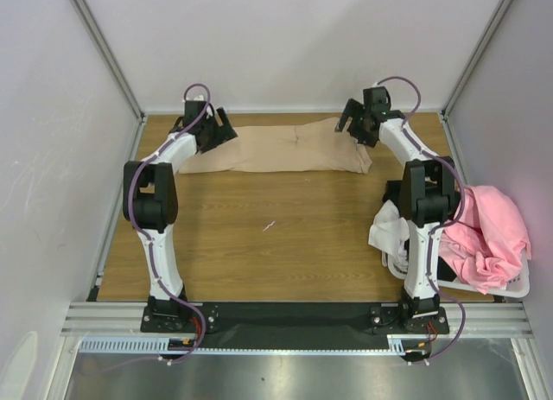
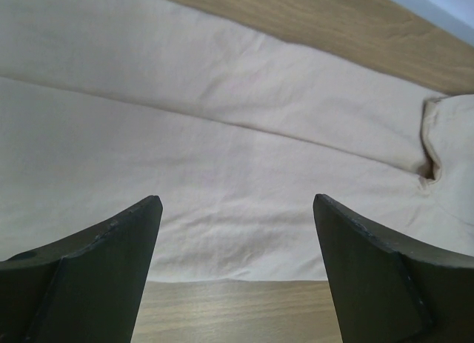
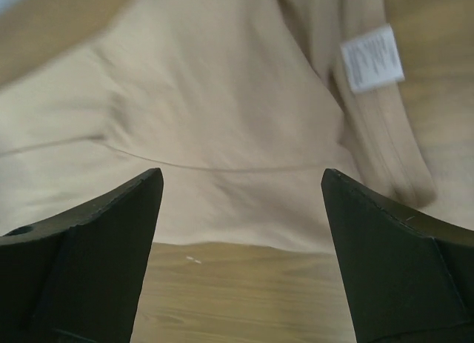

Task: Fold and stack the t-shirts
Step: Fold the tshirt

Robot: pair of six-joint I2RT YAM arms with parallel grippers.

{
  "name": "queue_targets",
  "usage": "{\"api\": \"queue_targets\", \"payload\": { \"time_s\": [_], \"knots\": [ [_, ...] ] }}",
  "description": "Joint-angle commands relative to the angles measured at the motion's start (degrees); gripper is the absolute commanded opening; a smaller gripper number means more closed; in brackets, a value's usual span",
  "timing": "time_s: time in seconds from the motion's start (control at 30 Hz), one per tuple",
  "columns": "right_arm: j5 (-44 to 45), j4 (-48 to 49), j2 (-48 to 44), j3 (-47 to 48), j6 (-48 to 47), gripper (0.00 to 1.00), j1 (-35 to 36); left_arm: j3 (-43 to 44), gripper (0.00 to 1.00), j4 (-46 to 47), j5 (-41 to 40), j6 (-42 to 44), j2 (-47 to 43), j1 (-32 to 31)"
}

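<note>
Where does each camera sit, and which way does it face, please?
Top external: above and behind the arms, looking down on the table; both arms show, left gripper and right gripper at the beige t-shirt.
Left wrist: on the left wrist, looking down at the shirt; its open fingers show.
Right wrist: likewise, over the shirt's label; its open fingers show.
Shared: all three see that t-shirt.

Tag (image 3: pixel 372 58) on tan t-shirt (image 3: pixel 222 98): print illegible.
</note>
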Motion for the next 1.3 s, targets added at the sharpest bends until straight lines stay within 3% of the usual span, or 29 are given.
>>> {"api": "queue_targets", "payload": {
  "time_s": [0.0,0.17,0.37,0.67,0.83,1.27],
  "knots": [
    [6.2,-7.5,0.1,-0.6,-5.1,0.94,1.2,-0.6,0.90,-1.8,-1.4,0.1,0.3,0.2],
    [9.0,-9.4,-1.8,-2.3,-12.5,0.88,0.5,-1.1,0.89,-4.2,-3.3,1.4,-0.4,0.2],
    [8.6,-10.4,-6.4,-8.2,-20.1,0.71,-1.3,-3.3,0.90,-8.0,-7.7,-0.1,-2.3,0.4],
    [4.9,-4.2,-13.3,-20.2,-30.0,0.67,-2.4,-7.9,0.90,-7.5,-10.2,-4.4,-4.0,1.0],
    [0.7,-1.8,-12.8,-21.5,-32.2,0.59,-2.6,-8.5,0.90,-7.4,-11.6,-6.2,-4.3,1.5],
    [1.4,-4.0,-8.4,-18.9,-36.9,0.47,-2.4,-8.5,0.90,-8.2,-13.8,-7.7,-4.5,2.6]
  ]
}}
